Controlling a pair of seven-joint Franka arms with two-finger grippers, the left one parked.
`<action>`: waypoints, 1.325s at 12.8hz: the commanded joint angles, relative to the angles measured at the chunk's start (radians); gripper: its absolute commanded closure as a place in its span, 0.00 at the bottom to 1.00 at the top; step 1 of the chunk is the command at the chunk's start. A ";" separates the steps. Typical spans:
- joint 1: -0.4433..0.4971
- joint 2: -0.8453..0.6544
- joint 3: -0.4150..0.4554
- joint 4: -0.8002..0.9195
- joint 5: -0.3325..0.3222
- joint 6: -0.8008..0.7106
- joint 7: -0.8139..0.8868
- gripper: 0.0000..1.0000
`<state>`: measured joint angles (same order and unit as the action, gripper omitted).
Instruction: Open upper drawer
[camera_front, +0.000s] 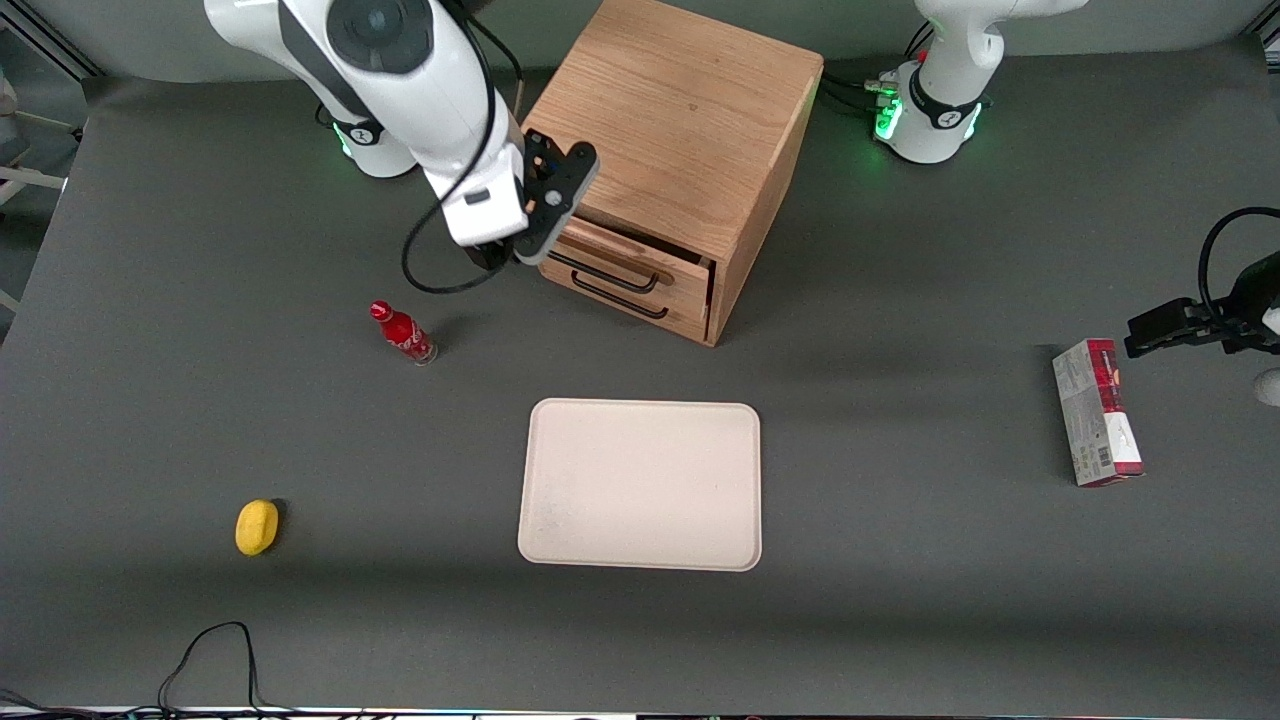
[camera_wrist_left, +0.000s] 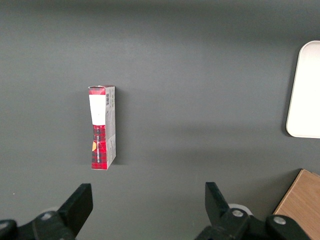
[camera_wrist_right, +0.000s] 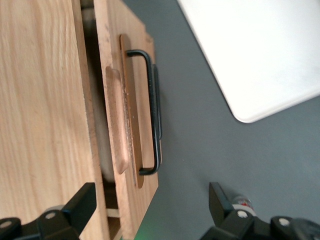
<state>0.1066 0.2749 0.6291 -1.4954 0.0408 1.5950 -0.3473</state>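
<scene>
The upper drawer (camera_front: 628, 262) sits at the top of the cabinet (camera_front: 680, 130) front and is pulled out only a crack, a dark gap showing above its face. The pincer (camera_front: 500, 262) hangs just beside the cabinet's front corner, toward the working arm's end of the worktop (camera_front: 900, 600), released and holding nothing, its fingers (camera_wrist_right: 80, 200) spread wide. The handle (camera_wrist_right: 152, 110) is not between them. Likely risk: closing from here could catch the lower drawer's handle (camera_front: 620, 298), which lies just below, or nudge the light cabinet instead of sliding the drawer.

Matt oak cabinet (camera_front: 680, 130), black metal handle (camera_wrist_right: 152, 112)
</scene>
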 joint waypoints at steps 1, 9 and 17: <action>-0.007 0.137 0.011 0.046 0.024 -0.006 -0.116 0.00; 0.025 0.251 0.011 0.024 0.013 0.091 -0.102 0.00; 0.022 0.326 0.004 0.073 -0.087 0.129 -0.111 0.00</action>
<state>0.1259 0.5629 0.6341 -1.4855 -0.0110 1.7264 -0.4423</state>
